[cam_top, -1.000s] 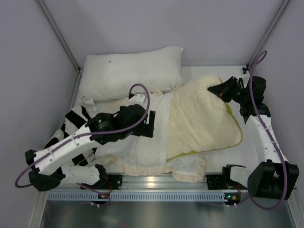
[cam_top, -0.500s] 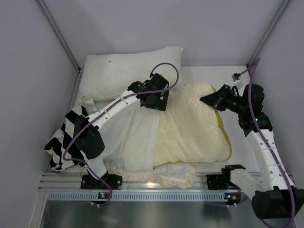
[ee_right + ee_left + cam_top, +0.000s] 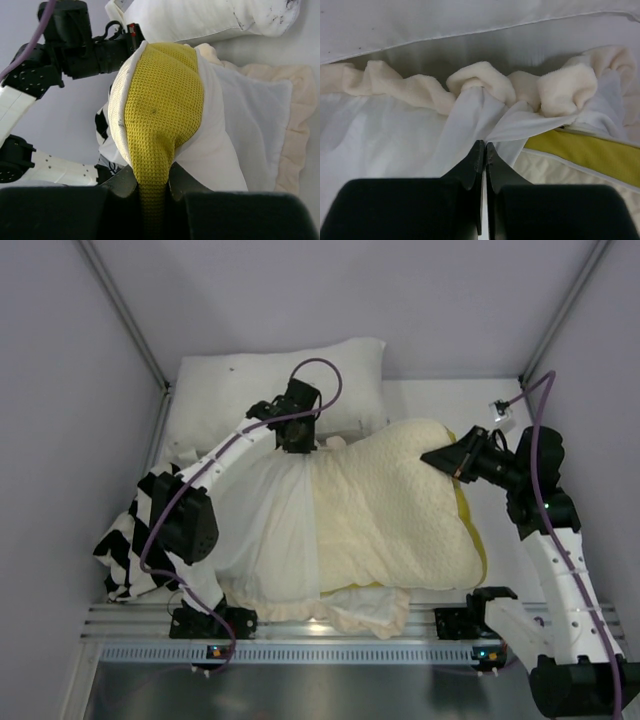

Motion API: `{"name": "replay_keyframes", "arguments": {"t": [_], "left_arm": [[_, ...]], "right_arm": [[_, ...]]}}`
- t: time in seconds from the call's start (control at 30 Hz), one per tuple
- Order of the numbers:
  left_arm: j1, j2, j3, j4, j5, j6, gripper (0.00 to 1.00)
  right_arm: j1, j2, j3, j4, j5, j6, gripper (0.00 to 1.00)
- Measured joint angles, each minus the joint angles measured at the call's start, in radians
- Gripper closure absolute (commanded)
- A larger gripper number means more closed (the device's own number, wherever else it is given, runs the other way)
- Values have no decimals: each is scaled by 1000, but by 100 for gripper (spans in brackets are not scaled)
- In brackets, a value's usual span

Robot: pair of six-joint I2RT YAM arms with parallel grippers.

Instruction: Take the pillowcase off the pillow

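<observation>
Left gripper (image 3: 481, 146): clenched on a fold of the white-lined, cream-ruffled pillowcase (image 3: 395, 125), at its far edge just beside the plain white pillow (image 3: 270, 385). Right gripper (image 3: 152, 182): grasps the olive-yellow end of the pale cream quilted pillow (image 3: 390, 510). Lies across the bench (image 3: 440, 400), left part inside the pillowcase, right part bare. Black-and-white striped cloth (image 3: 125, 540) at far left.

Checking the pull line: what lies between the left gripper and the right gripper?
The pillow, only its right part bare, spans from left gripper to right gripper; top view.
</observation>
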State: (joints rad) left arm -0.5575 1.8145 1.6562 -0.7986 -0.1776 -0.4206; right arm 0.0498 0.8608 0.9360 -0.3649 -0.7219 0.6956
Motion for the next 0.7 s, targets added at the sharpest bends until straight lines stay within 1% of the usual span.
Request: {"name": "replay_keyframes", "arguments": {"t": [0.17,0.27,0.53,0.7], "left_arm": [[92,-20,-136,66,64,-6,100],[127,-72,-221,102,92,-14,100],[223,-338,-425,151,95,-19,100],[243,-494,-531,153,83,-19,100]], "right_arm": [[0,-14,5,-19,-6,0,100],[1,-16,17,-35,-5,0,100],[0,-11,91,-79,29,-4,100],[-40,18,149,-103,70,-16,100]]}}
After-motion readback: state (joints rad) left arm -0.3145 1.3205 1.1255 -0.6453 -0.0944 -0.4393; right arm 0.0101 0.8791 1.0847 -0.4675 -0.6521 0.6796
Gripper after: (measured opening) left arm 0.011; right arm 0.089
